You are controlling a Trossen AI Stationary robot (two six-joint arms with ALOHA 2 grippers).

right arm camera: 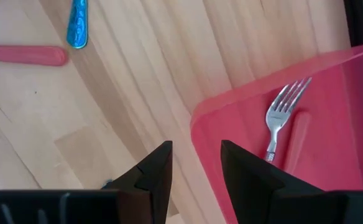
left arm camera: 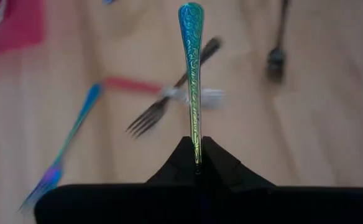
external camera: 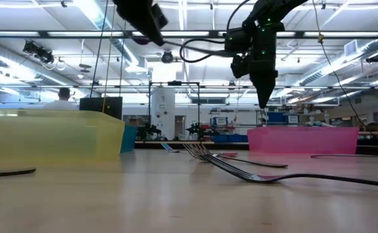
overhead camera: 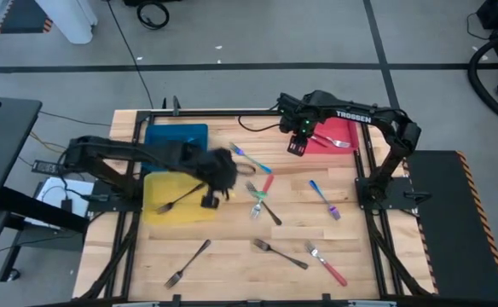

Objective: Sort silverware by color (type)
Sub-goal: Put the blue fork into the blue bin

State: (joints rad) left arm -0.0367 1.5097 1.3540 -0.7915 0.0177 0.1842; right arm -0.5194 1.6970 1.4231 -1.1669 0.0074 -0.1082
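Observation:
My left gripper (left arm camera: 197,163) is shut on a blue-teal fork (left arm camera: 191,74) and hangs above the middle of the table (overhead camera: 221,170), high up in the low view (external camera: 142,19). My right gripper (right arm camera: 197,149) stands open, pointing down, over the near left edge of the red tray (overhead camera: 338,135), with nothing between its fingers. In the red tray lies a red-handled fork (right arm camera: 280,118). A dark fork (overhead camera: 172,203) lies in the yellow tray (overhead camera: 159,211). Several more forks lie flat on the wood: blue (overhead camera: 251,159), red (overhead camera: 267,182), dark (overhead camera: 279,253). My left gripper pinches the fork between its two shut fingers at a point along its shaft (left arm camera: 197,149). The patterned handle sticks straight out past the fingertips, in line with them, its rounded end (left arm camera: 191,12) farthest away. The tine end is hidden behind the fingers. The fork is lifted clear of the table.
A blue tray (overhead camera: 176,136) stands behind the yellow one at the table's left. Loose forks lie at the near side: dark (overhead camera: 188,263), red (overhead camera: 327,264), and a blue one (overhead camera: 324,198) to the right. Bare wood shows between them.

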